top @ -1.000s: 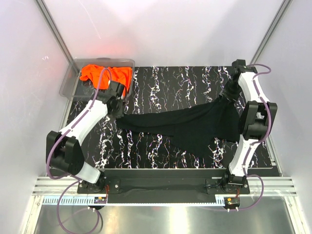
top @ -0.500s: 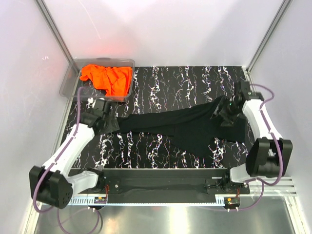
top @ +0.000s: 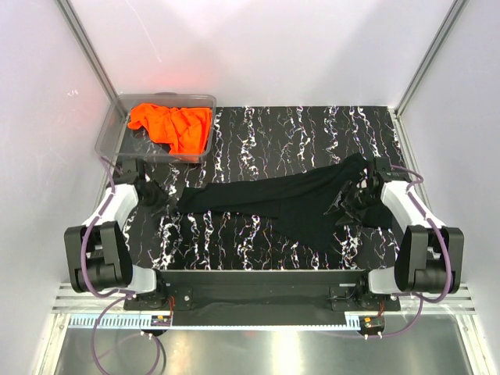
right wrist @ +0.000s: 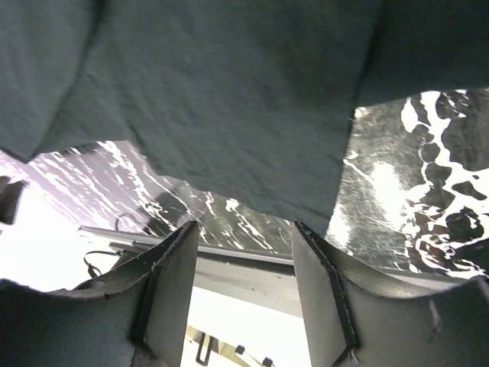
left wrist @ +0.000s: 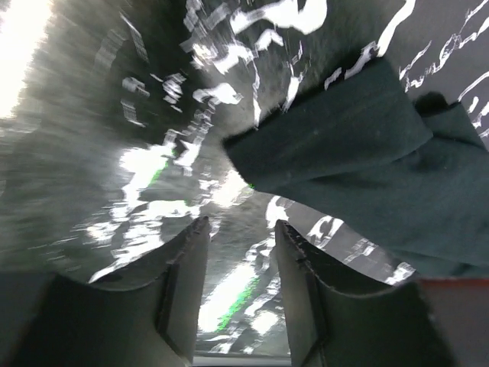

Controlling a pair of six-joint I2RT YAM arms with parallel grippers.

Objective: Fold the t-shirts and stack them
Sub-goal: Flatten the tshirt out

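Black tee (top: 297,205) sprawls across worktop (top: 266,133); orange tee (top: 176,125) in clear bin (top: 109,134), 10 o'clock. L end effector (left wrist: 241,225), R end effector (right wrist: 244,228): both parted, empty.

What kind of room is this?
Probably a robot test booth: white walls enclose a marbled table holding a black t-shirt, with a left arm and right arm bolted at its edge.

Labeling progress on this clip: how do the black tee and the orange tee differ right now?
Place: the black tee lies on the marbled table; the orange tee sits in the clear bin. Pose: the black tee is stretched out long, the orange tee bunched up. Shared: neither is folded.
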